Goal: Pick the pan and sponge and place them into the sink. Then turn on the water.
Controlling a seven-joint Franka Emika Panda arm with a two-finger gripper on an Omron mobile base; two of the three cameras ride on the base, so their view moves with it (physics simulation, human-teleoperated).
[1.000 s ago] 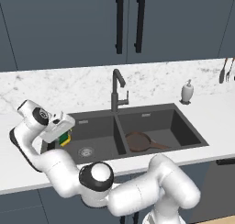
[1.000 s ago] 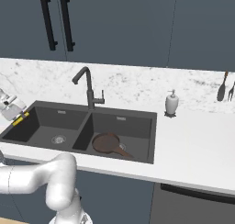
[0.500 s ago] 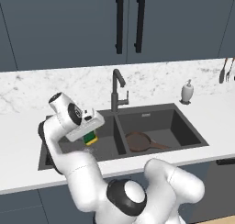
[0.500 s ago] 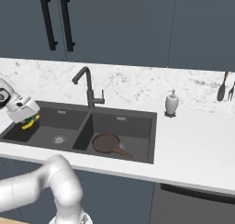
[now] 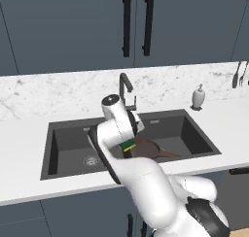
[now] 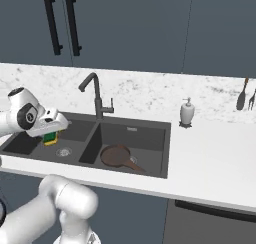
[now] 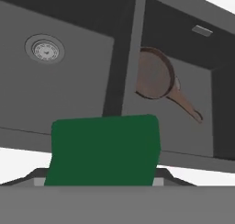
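The pincer is gripping the sponge, its jaws closed on the block's sides, and it is carrying it in over the sink. A second ago the sponge was hanging over the sink's outer left edge; half a second ago it was above the left basin; now the arm is swinging it further toward the sink's centre divider. In the hand view the sponge's green face is sitting just ahead of the sink's front rim, with the divider running straight up beyond it, so the block is riding roughly in line with the divider, high above the basin floors and touching nothing of the sink.

The pan is already lying in the sink's right basin, handle pointing toward the sink's front right, and it has not shifted over the last second. No stream is running from the faucet behind the divider.

So the pan half of the job looks done and the sponge is nearly delivered. What is remaining, as I judge it, is lowering and releasing the sponge into a basin, then going to the faucet for the water. Letting go directly over the divider could leave the block perched on it.
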